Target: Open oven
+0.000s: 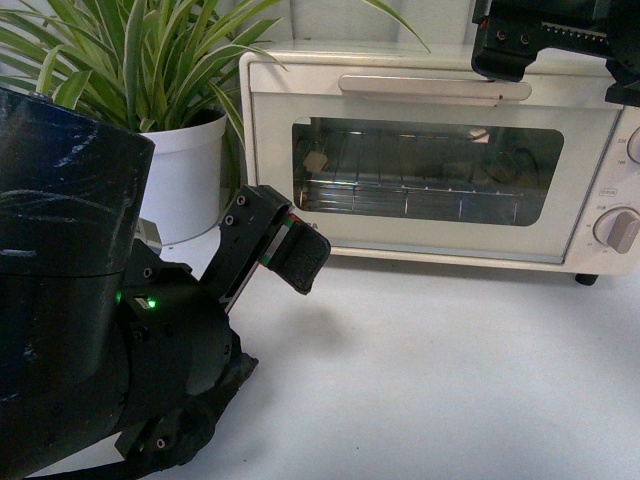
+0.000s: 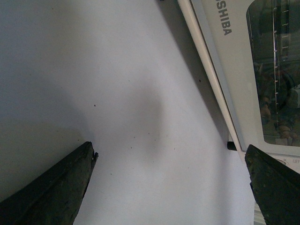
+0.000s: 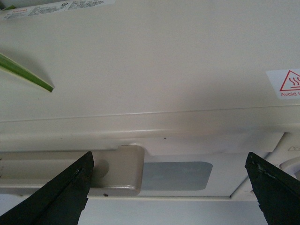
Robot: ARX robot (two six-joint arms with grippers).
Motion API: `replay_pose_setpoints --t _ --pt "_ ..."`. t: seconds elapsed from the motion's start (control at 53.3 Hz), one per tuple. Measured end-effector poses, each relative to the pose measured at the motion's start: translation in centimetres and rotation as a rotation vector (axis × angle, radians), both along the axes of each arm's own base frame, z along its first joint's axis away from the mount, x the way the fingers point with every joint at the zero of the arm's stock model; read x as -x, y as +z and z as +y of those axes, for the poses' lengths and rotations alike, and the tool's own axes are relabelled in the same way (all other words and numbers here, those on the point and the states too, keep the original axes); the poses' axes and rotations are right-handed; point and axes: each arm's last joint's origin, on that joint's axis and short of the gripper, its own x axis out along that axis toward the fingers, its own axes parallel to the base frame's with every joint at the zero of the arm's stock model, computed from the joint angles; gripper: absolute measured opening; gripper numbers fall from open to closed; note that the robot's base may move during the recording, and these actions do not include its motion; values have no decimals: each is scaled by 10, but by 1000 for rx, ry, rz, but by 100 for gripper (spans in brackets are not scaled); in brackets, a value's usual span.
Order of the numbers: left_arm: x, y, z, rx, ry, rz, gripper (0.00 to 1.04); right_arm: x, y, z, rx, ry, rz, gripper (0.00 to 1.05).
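Ideally the right fingers (image 3: 56,192), spread wide and empty above the right end of the handle (image 1: 435,88) at the upper right of the front view, should drop squarely around the bar before closing and pulling outward and down. The left fingers (image 2: 51,192) are open and idle over the worktop (image 1: 450,380); the cream oven (image 1: 430,235) sits shut at centre right, glass door flush

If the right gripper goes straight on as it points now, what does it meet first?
Probably the right end of the oven's bar handle, lying between the right gripper's open fingers; depth is unclear.
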Motion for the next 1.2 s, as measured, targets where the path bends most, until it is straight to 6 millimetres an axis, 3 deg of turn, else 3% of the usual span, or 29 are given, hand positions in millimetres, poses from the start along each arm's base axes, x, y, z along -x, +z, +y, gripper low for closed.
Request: replay_pose_setpoints --t 0.356,0.694,1.069,1.2 --pt "0 0 2 -3 4 3 98 2 -5 1 30 54 37 95" --pt "0 0 5 -4 11 5 98 37 -22 -4 51 151 26 95" --pt "1 -1 6 -5 12 5 98 81 -80 0 43 278 119 95" --pt "1 -1 6 -14 5 2 98 85 -83 0 46 287 126 95"
